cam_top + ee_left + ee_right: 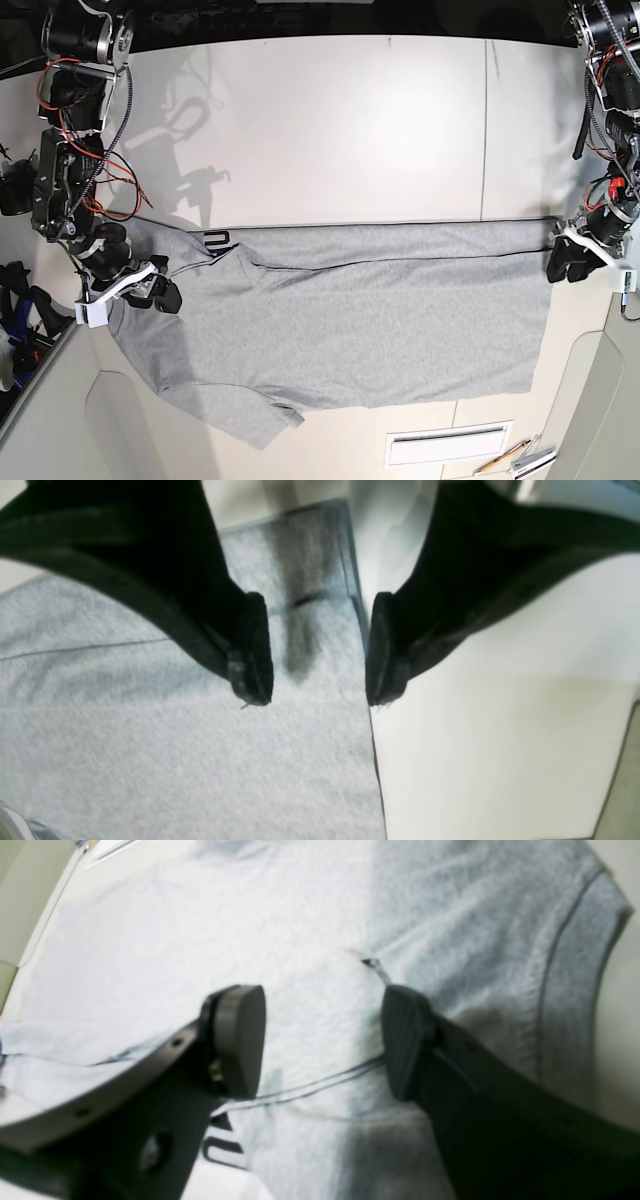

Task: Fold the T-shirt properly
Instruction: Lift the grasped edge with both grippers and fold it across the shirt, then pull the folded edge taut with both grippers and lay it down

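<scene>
The heather-grey T-shirt lies flat across the white table, its upper part folded over along a straight top edge. A bit of black lettering peeks out at that fold. My right gripper hovers over the shirt's sleeve end; in the right wrist view it is open, with grey cloth spread below and nothing between its pads. My left gripper stands at the hem corner. It is open just above the shirt's edge, holding nothing.
A white vent-like panel and a pencil with small white items lie near the front edge. Red and black cables hang along the arm at the base view's left. A seam crosses the table.
</scene>
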`<state>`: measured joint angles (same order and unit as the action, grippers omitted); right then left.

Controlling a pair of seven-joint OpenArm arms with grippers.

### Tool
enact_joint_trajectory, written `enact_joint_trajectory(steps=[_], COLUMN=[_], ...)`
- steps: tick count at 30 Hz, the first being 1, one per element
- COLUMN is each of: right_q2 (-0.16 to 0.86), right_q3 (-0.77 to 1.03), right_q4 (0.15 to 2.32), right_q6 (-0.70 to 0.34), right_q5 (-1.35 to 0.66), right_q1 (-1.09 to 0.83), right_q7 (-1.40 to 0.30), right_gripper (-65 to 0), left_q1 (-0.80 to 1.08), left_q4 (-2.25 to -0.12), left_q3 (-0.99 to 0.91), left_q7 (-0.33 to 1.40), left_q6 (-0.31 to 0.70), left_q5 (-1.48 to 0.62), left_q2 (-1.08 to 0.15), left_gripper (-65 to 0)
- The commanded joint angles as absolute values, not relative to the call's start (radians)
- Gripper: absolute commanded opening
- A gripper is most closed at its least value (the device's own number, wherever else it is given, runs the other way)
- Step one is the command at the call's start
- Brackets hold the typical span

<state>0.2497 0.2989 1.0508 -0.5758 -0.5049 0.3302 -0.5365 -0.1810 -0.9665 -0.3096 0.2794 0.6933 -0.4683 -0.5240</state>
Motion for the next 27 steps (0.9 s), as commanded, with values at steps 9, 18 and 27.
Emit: enact_joint_trajectory(steps=[9, 18, 27], right_q2=[0.266, 0.310, 0.334], right_q3=[0.508, 0.632, 0.653], right_q4=[1.170, 1.208, 1.207], right_q6=[-0.580, -0.580, -0.581], right_q5=[-0.608, -0.670, -0.718], right_q1=[0.313, 0.167, 0.068], right_q7=[-0.654, -0.670, -0.653], right_gripper=[-28.6, -28.6, -20.6], left_q1=[-0.185, -0.098, -0.071], left_q4=[-0.981, -0.981, -0.981], left_q3=[-0.472, -0.500, -0.500], left_q7=[0.487, 0.544, 0.653], left_q6=[0.698, 0.698, 0.698], left_q5=[-0.675, -0.776, -0.879], left_q2=[-0.547, -0.551, -0.547], left_gripper=[-31.4, -22.6, -22.1])
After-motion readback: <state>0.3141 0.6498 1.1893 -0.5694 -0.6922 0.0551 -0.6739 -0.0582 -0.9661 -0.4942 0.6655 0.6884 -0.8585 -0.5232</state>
